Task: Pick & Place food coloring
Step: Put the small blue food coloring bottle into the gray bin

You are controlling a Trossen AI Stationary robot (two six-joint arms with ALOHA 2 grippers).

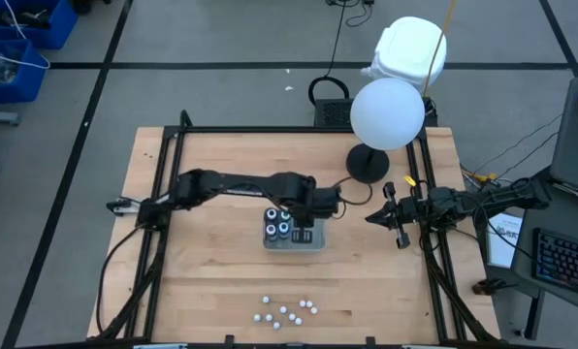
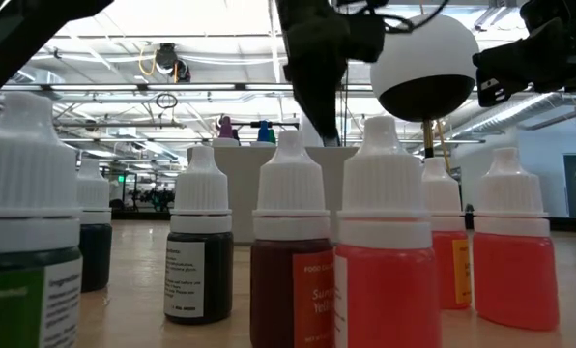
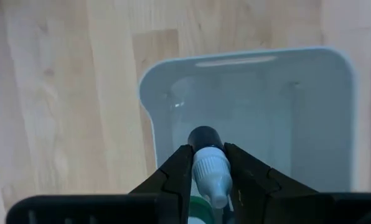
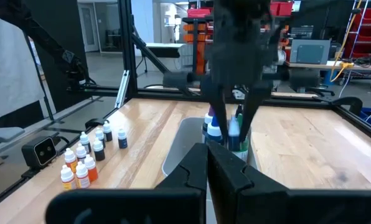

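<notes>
A clear tray (image 1: pixel 314 245) sits mid-table with a few food coloring bottles (image 1: pixel 276 226) standing in its left half. My left gripper (image 1: pixel 302 231) hangs over the tray's empty half (image 3: pixel 254 112), pointing down and shut on one more bottle (image 3: pixel 205 140), which has a dark body and a white cap. The right wrist view shows that bottle (image 4: pixel 214 128) between the fingers beside those in the tray (image 4: pixel 236 132). My right gripper (image 1: pixel 369 218) waits shut at the table's right, pointing level toward the tray. My left gripper pinches the bottle's white cap (image 3: pixel 211 175) between its two fingers (image 3: pixel 180 163), coming from above and pointing down. The bottle hangs upright below them, cap up and dark body down, over the tray's floor. Whether its bottom touches the floor cannot be told.
Several loose bottles (image 1: pixel 285 310) stand near the table's front edge, filling the low view (image 2: pixel 385 242). A white globe lamp on a black base (image 1: pixel 368 163) stands behind the tray at the far right. A black frame (image 1: pixel 173 174) borders the tabletop.
</notes>
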